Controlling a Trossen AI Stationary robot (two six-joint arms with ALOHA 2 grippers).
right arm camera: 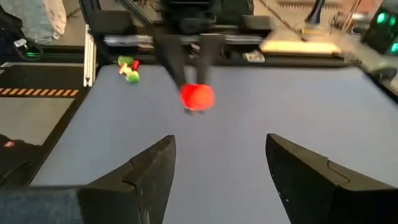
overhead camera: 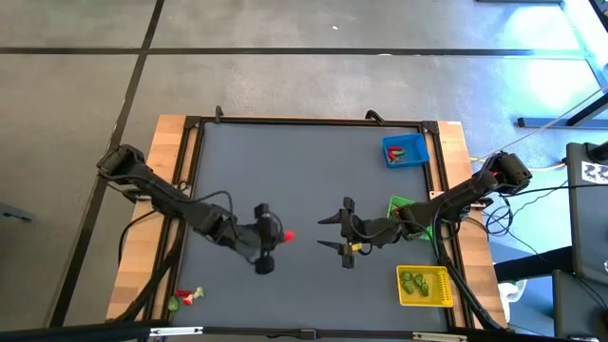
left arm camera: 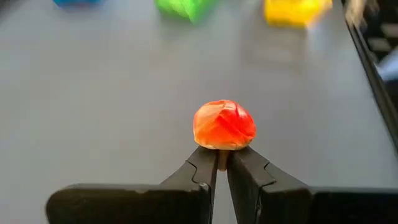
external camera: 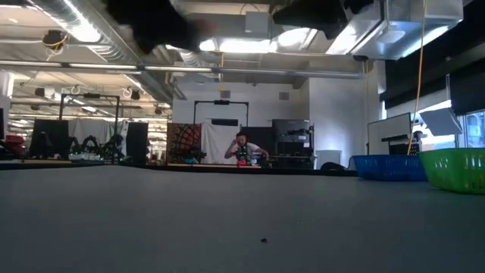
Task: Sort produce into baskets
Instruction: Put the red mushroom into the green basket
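The left tool is clenched on a red produce piece, held above the middle of the grey desk; facing it, the right tool hangs released. A handover looks likely: the right fingers should straddle the piece squarely and close before the left lets go. Beyond sit the yellow basket, green basket and blue basket; leftover produce lies at the left near corner. A person sits in the workshop behind

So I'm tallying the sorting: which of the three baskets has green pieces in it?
The yellow basket, nearest the table's front edge: green pieces lie inside. The blue basket holds a red piece instead, and the green basket sits partly hidden under the right arm.
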